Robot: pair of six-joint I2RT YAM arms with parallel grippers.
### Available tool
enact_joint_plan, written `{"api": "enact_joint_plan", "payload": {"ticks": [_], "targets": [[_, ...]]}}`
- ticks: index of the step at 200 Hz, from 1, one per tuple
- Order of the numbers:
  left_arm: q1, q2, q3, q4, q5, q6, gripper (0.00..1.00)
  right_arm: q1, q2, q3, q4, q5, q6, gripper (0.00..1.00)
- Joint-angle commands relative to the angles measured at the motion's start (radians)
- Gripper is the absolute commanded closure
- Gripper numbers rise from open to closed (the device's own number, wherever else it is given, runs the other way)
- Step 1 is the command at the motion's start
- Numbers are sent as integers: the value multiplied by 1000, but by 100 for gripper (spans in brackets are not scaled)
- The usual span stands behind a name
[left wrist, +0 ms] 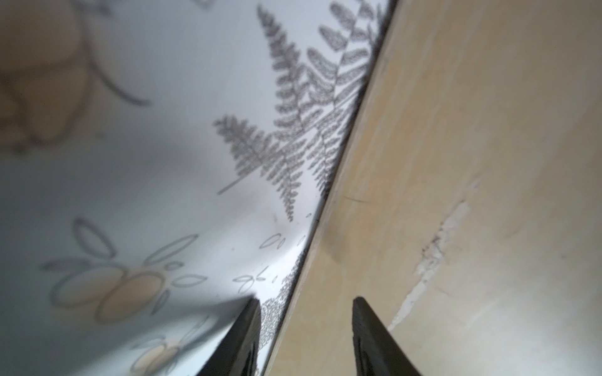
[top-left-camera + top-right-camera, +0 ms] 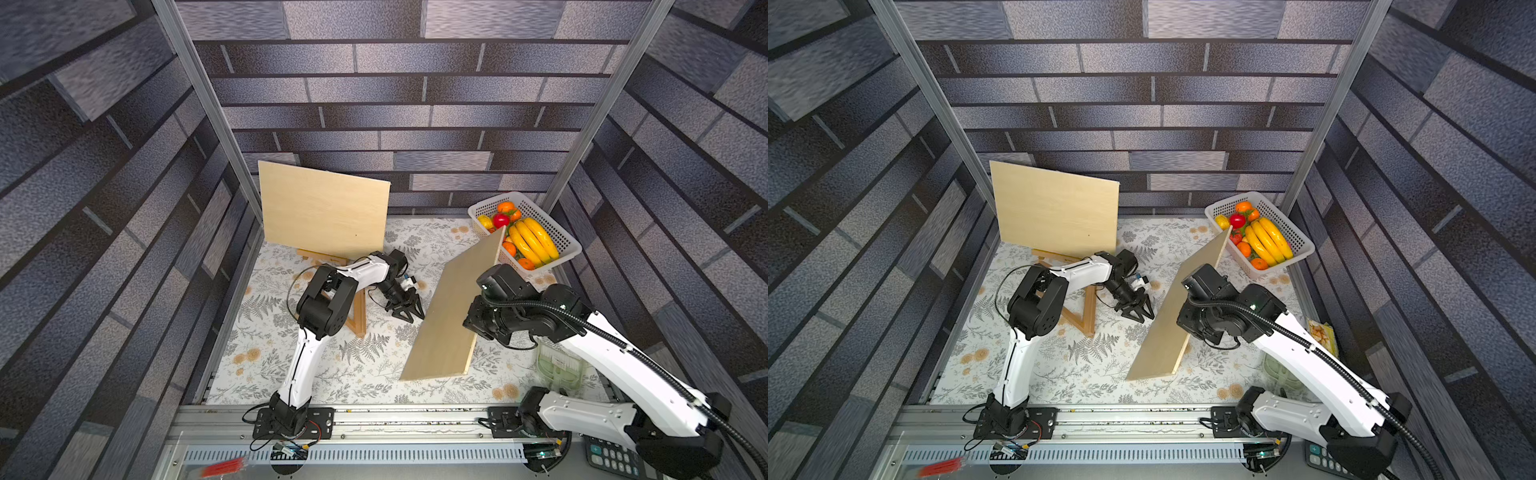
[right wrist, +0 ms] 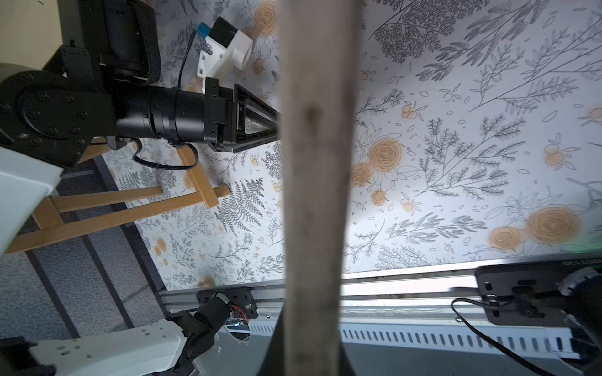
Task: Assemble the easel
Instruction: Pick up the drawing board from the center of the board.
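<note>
A light wooden board (image 2: 453, 307) (image 2: 1179, 316) stands tilted on its lower edge at the table's middle right. My right gripper (image 3: 312, 358) is shut on its right edge, with a dark jaw on each side of the thin board edge (image 3: 316, 162). My left gripper (image 2: 409, 309) (image 1: 306, 312) is open at the board's left side, and the board's edge (image 1: 456, 162) runs between its fingers without touching them. The wooden easel frame (image 2: 359, 316) (image 3: 130, 208) lies under my left arm. A second board (image 2: 324, 208) (image 2: 1059, 208) stands upright at the back left.
A white basket (image 2: 561, 245) of fruit sits at the back right, close to the held board's top corner. A green container (image 2: 557, 365) stands under my right arm. A calculator (image 2: 611, 457) and a red item (image 2: 224, 467) lie beyond the front rail (image 2: 415, 419).
</note>
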Motion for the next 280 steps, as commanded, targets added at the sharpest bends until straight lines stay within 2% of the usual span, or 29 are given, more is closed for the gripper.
{"api": "enact_joint_plan", "payload": {"ticks": [1, 26, 63, 101, 126, 172, 192, 240, 280], "targets": [[-7, -31, 65, -52, -46, -8, 51, 0, 28, 116, -180, 45, -54, 100], [-18, -104, 129, -80, -97, -45, 45, 0, 74, 209, -217, 18, -127, 100], [-40, -315, 132, -84, -229, -170, 37, 0, 77, 308, -237, -22, -204, 100], [-72, -512, 198, -140, -368, -245, 35, 0, 43, 314, -165, -99, -242, 100], [-63, -656, 188, -179, -432, -257, 34, 1, 55, 356, -148, -124, -273, 100], [53, -948, 60, -216, -458, -296, 33, 42, 92, 434, -114, -156, -233, 100], [98, -1042, 6, -245, -465, -302, 33, 106, 125, 494, -121, -136, -227, 100], [202, -1172, -84, -300, -447, -304, 33, 223, 191, 622, -96, -74, -191, 100], [335, -1235, -100, -329, -381, -290, 33, 250, 248, 721, -104, -9, -191, 100]]}}
